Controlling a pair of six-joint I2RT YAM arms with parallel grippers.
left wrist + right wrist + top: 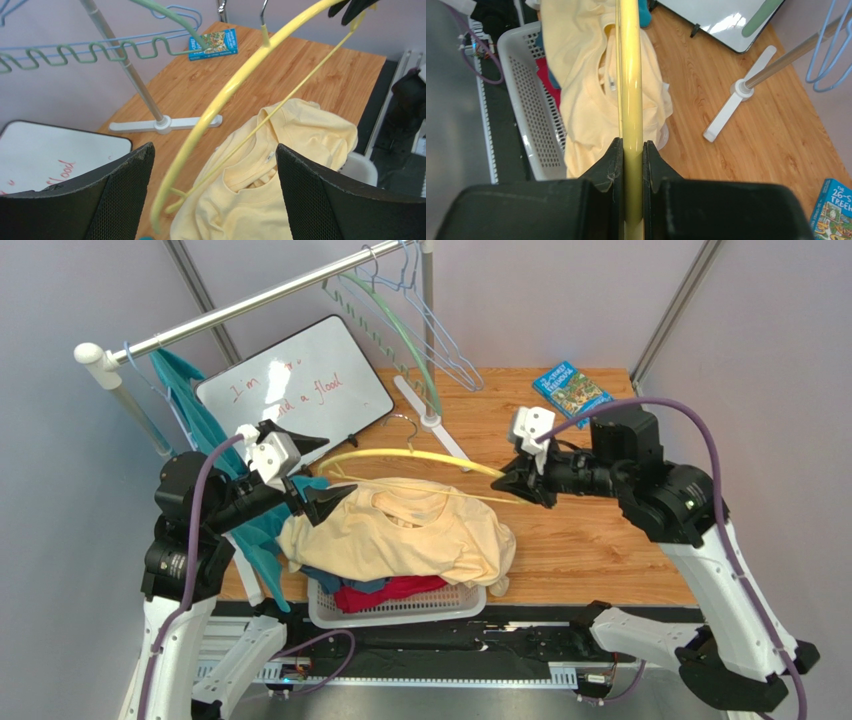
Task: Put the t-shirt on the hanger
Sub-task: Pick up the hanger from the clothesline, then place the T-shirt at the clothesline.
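Note:
The cream-yellow t-shirt (400, 535) lies heaped over the white basket (400, 608), its round neck up (260, 172). The yellow hanger (400, 458) is held level above the shirt, hook toward the back. My right gripper (520, 478) is shut on the hanger's right end; the bar (631, 75) runs between its fingers. My left gripper (318, 472) is open and empty at the hanger's left end, over the shirt's left edge; the hanger's arm (220, 100) passes between its fingers (120, 190) without touching them.
A garment rail (260, 300) crosses the back with pale green (400, 330) and light blue hangers (440, 340), and a teal garment (195, 410). A whiteboard (300, 380), the rail's white foot (430, 420) and a blue book (570, 390) lie on the wooden table (600, 540).

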